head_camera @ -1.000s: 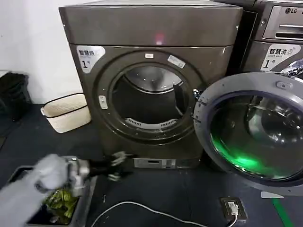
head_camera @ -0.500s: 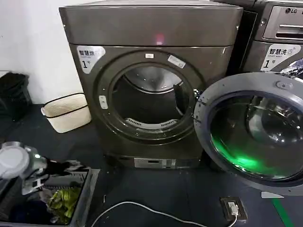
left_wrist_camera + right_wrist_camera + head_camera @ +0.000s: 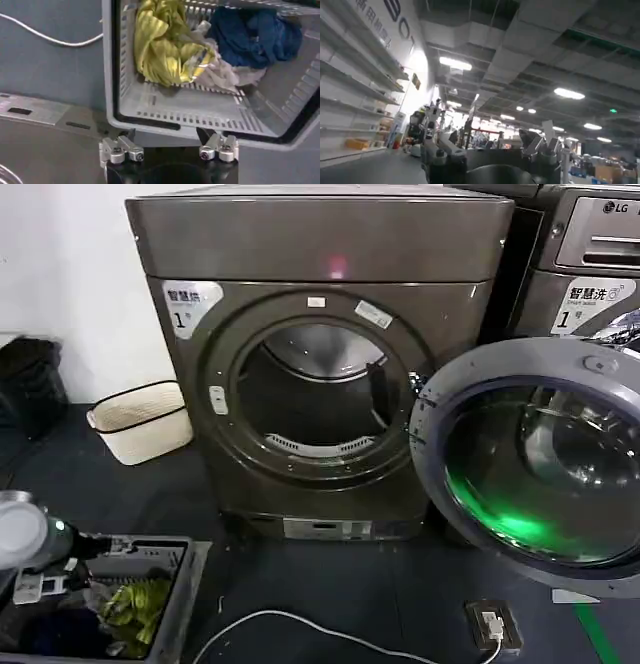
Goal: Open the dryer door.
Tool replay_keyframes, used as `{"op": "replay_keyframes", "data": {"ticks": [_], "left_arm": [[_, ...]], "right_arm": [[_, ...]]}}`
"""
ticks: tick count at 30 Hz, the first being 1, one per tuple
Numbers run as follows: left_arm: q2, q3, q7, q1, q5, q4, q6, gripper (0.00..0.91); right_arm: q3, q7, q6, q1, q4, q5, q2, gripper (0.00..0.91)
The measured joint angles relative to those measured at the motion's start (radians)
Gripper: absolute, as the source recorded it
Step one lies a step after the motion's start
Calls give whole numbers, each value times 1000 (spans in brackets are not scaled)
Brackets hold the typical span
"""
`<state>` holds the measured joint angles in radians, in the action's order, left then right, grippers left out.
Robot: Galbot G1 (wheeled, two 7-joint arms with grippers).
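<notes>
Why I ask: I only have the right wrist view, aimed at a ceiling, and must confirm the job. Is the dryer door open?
Observer: Yes. The dryer door stands wide open to the right of the dryer, its grey inner face toward the head camera.
Operator: Where is the left end effector?
Observer: The left end effector is open, low by the rim of a laundry basket on the floor.
Operator: Anything in it?
Observer: No, a yellow cloth and a blue cloth are in the basket.

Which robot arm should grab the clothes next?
Probably the left: the left gripper hangs open just over the laundry basket of clothes, while the right gripper points at the ceiling.
</notes>
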<state>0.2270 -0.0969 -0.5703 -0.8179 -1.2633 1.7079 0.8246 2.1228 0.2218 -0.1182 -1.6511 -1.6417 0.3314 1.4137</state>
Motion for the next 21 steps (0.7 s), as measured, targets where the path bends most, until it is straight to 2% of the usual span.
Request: {"op": "replay_keyframes", "data": {"ticks": [21], "left_arm": [[-11,-20,4,-55,-77,-36,-1,907]], "right_arm": [[-9,-1,12,5,4,-16,9,907]]}}
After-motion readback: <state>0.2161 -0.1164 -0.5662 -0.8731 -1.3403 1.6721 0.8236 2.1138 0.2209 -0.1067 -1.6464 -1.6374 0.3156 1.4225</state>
